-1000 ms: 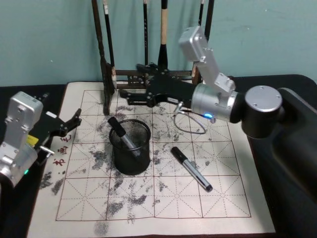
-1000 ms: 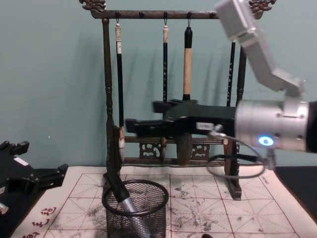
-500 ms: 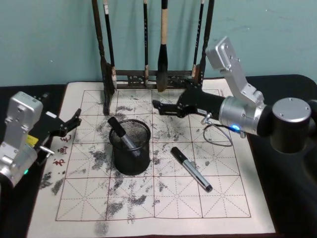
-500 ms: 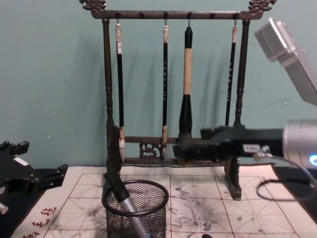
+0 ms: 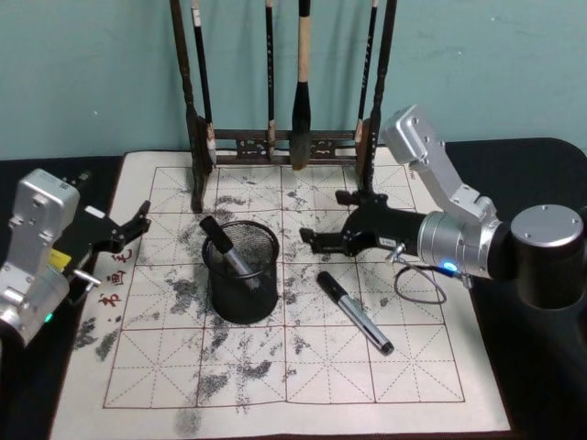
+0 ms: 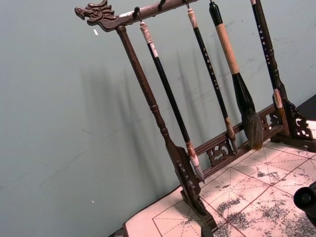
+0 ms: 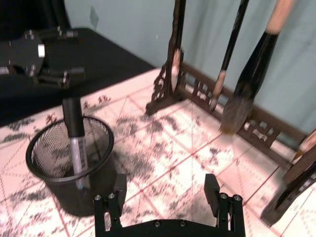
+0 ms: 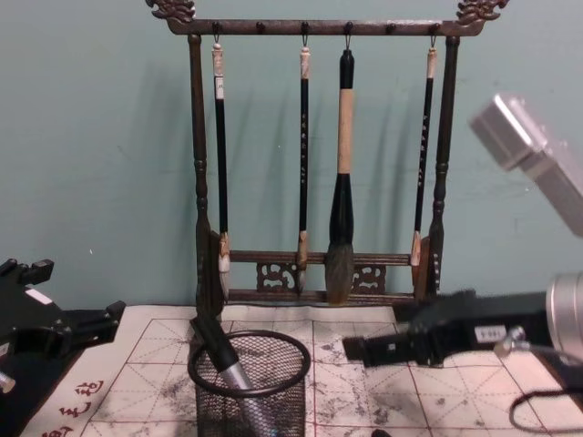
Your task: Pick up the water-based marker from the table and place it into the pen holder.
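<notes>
right gripper [image 5: 323, 220]: jaws spread wide, pointing toward robot's left | silver wrist directly behind it, elbow raised | left gripper [image 5: 134, 227]: parked well apart, facing it

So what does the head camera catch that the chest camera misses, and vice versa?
Head view adds the whole loose marker lying on the felt mat beside the open right gripper. Chest view adds the brush rack's carved top bar. Both show the pen holder with another marker leaning inside, the hanging brushes, and the parked left gripper.
</notes>
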